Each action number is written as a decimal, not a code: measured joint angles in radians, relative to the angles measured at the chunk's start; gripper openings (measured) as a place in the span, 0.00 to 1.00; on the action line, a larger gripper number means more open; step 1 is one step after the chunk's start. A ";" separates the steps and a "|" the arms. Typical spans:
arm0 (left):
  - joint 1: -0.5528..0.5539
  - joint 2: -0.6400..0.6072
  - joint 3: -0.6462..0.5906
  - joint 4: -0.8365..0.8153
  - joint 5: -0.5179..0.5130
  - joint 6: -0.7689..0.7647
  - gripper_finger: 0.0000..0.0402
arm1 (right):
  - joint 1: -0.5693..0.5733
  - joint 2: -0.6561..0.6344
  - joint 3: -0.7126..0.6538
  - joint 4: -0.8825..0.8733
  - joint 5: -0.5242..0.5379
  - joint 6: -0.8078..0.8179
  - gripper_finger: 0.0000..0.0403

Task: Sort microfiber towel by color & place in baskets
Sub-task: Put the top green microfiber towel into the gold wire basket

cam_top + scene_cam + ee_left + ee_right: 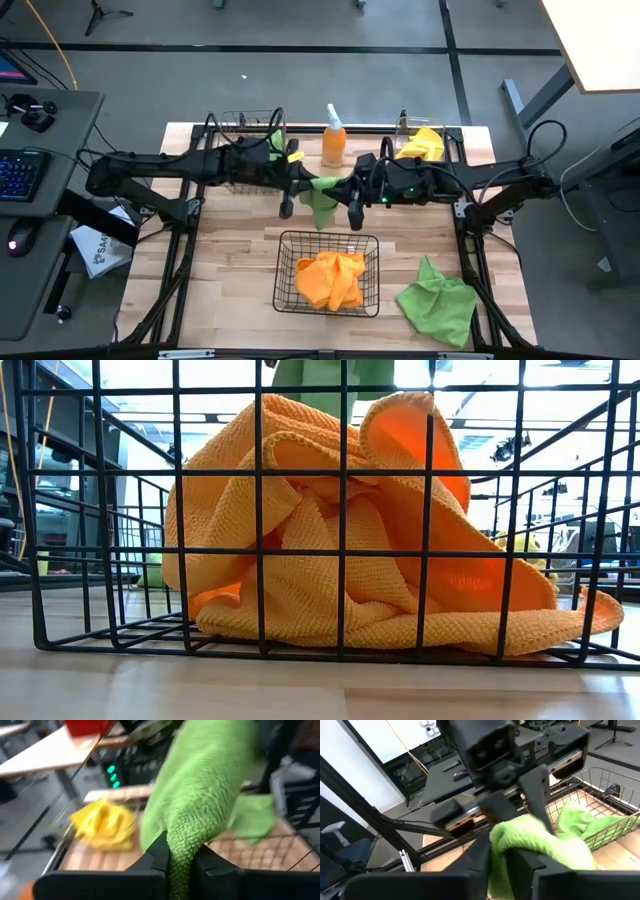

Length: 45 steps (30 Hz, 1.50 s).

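Observation:
A green towel hangs in the air above the middle of the table, between my two grippers. My left gripper reaches in from the left and my right gripper from the right; both are shut on it. An orange towel lies bunched in the wide black wire basket near the front. A second green towel lies crumpled on the table at front right. A yellow towel sits in the clear bin at the far right. The taller black basket stands at far left. My left gripper pinches a bunched fold of the green towel between its two fingers, coming level from the table's left; the cloth is lifted clear. My right gripper pinches another bunched part of the same towel between its fingers, level from the right, close to the left gripper's fingers.
An orange spray bottle stands at the far edge between the tall basket and the clear bin. The tall basket holds some green cloth. Bare wood shows at front left. A desk with a keyboard stands left of the table.

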 joint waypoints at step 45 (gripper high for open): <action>0.548 -0.261 -0.608 -0.240 -0.130 -0.424 0.21 | 0.009 -0.133 0.000 -0.694 0.188 0.318 0.49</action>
